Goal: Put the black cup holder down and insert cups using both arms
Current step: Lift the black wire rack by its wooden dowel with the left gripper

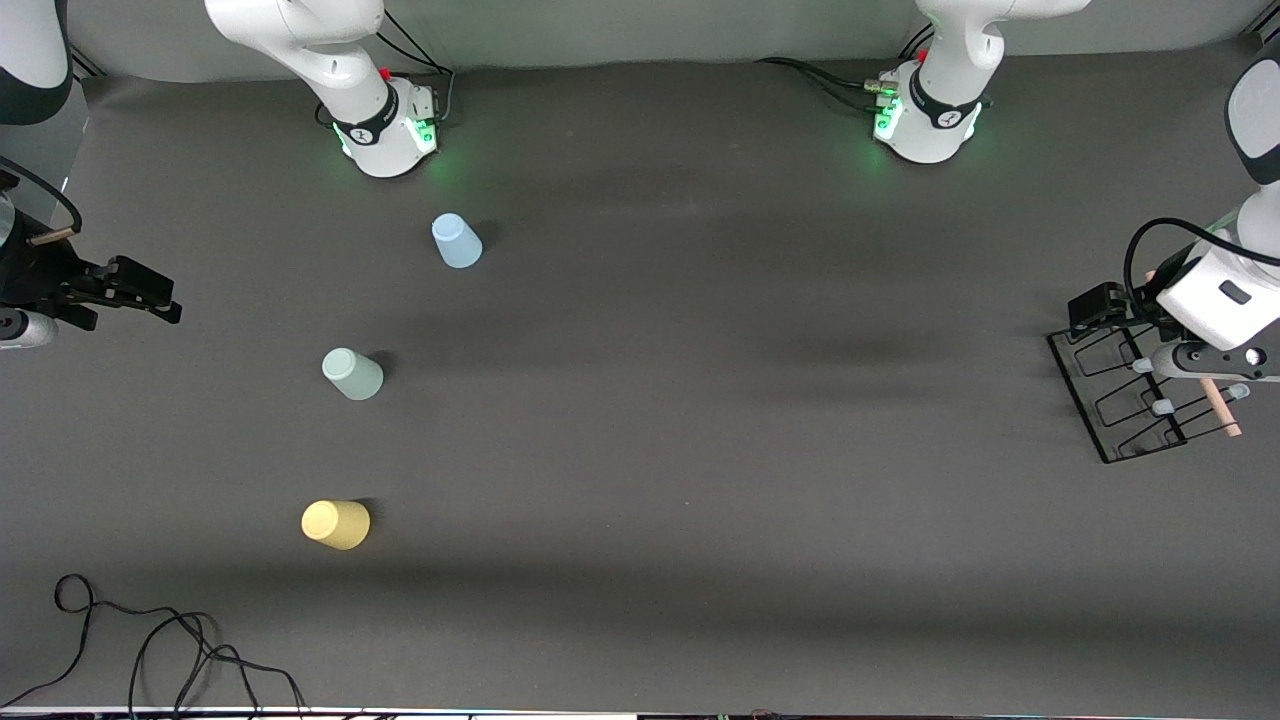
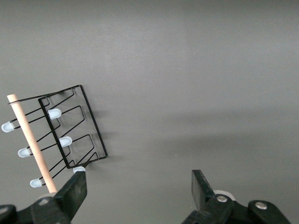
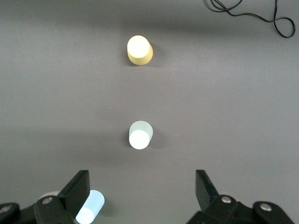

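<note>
The black cup holder point(image 1: 1135, 405) stands on the table at the left arm's end, its wooden rod handle point(image 2: 32, 144) along the top and pale-tipped pegs sticking out. My left gripper point(image 1: 1108, 315) hovers open over the holder's end toward the bases; in the left wrist view the gripper point(image 2: 138, 179) has only bare mat between its fingers and the holder point(image 2: 56, 133) lies off to one side. Three cups sit bottom-up toward the right arm's end: light blue point(image 1: 456, 241), pale green point(image 1: 352, 374), yellow point(image 1: 335, 524). My right gripper point(image 1: 150, 295) hangs open, empty, off that end.
The grey mat point(image 1: 700, 400) covers the whole table. A loose black cable point(image 1: 150, 640) coils at the edge nearest the front camera, toward the right arm's end. The right wrist view shows the yellow cup point(image 3: 139, 50), green cup point(image 3: 139, 134) and blue cup point(image 3: 91, 207) in a row.
</note>
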`<state>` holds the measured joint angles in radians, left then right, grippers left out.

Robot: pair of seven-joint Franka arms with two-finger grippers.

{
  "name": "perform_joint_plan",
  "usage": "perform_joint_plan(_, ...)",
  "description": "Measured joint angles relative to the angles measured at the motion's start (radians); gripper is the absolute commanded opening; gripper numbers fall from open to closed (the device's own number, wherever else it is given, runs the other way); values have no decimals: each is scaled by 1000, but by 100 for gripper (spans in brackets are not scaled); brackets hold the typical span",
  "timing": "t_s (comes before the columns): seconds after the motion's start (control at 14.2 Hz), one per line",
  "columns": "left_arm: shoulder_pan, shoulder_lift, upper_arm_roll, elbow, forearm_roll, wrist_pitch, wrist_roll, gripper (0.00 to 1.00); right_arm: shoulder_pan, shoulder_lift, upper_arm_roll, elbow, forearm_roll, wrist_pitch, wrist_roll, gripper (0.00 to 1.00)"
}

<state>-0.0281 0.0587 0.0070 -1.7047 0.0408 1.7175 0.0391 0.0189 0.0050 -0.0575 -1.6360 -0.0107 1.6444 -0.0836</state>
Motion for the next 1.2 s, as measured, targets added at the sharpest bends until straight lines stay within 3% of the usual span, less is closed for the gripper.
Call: perform_joint_plan(1.2, 16, 4, 12, 0, 0, -14, 1, 100, 0, -5, -5, 0, 0, 0, 0, 100)
